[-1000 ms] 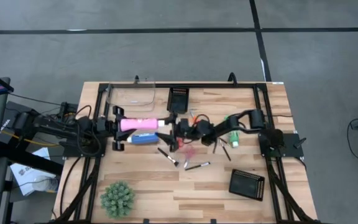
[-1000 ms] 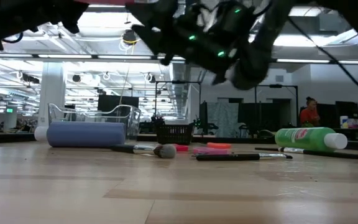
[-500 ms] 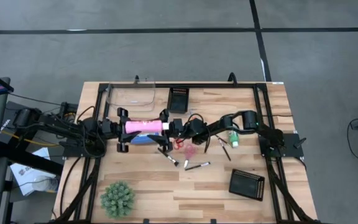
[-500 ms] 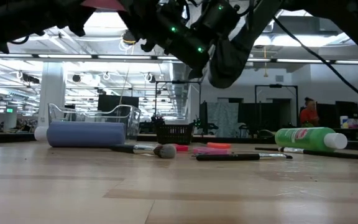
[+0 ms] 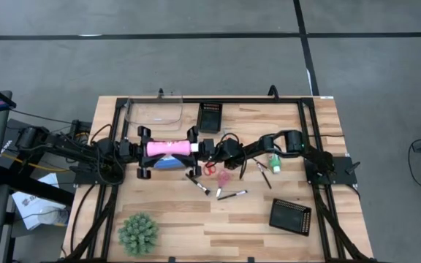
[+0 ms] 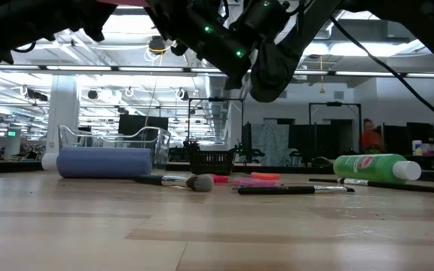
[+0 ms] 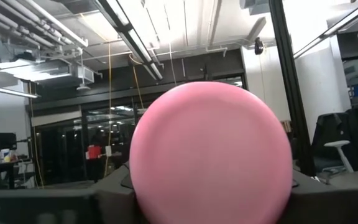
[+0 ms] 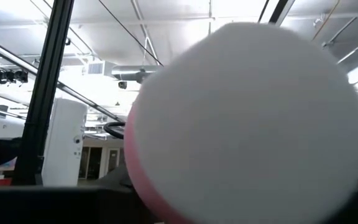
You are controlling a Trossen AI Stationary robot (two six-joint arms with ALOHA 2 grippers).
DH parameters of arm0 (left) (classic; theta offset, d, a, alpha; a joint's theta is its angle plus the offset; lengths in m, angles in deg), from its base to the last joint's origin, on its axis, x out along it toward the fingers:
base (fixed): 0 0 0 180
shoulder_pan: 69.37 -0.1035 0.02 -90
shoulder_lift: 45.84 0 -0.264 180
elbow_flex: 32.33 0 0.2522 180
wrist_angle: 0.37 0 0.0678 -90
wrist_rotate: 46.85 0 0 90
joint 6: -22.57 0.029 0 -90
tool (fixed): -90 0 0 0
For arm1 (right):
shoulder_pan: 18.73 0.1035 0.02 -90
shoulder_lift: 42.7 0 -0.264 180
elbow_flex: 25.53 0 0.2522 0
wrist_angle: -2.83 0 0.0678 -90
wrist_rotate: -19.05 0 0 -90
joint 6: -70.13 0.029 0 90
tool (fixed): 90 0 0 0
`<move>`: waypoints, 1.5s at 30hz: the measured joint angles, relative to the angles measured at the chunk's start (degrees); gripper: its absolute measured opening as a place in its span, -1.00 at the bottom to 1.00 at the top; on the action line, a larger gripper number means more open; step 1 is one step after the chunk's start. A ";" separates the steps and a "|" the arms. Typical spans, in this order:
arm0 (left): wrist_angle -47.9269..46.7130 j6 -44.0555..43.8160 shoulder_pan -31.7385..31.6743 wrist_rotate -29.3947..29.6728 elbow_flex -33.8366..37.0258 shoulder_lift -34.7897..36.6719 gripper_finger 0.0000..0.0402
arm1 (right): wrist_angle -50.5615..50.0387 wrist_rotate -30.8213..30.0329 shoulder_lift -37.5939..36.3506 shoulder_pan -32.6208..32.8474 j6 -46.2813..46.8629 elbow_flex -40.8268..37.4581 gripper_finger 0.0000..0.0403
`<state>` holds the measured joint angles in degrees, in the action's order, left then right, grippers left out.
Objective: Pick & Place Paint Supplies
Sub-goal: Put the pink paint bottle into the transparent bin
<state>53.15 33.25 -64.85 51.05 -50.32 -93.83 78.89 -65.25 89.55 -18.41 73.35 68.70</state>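
Hands meet in the air: the left end effector (image 5: 143, 148) grips the pink bottle (image 5: 168, 147) above the table (image 5: 196, 219). The right end effector (image 5: 198, 146) reaches its cap; I cannot tell if it grips. It should squeeze firmly before the left lets go.

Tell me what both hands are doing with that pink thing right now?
Left hand grips pink bottle's base, held above table. Right hand at its white-capped end. Blue bottle lies directly beneath; scissors close by.

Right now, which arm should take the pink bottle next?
Right, probably. The right end effector sits at the white cap end of the pink bottle, while the left end effector holds the other end.
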 joint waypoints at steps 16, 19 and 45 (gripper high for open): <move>-10.16 -3.84 4.34 -1.51 0.37 1.62 0.27 | -3.91 2.62 -0.61 0.76 1.14 -2.80 -0.35; -13.65 -3.89 5.95 -1.37 0.46 3.38 0.27 | -7.97 3.32 -0.61 0.87 1.13 -2.84 -0.35; -42.28 -10.95 12.70 8.77 0.09 15.70 0.26 | -85.50 4.56 -22.07 0.61 -7.48 -2.23 -0.35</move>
<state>10.87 22.30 -52.15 59.82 -50.23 -78.13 -6.61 -60.70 67.48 -17.80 65.87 66.47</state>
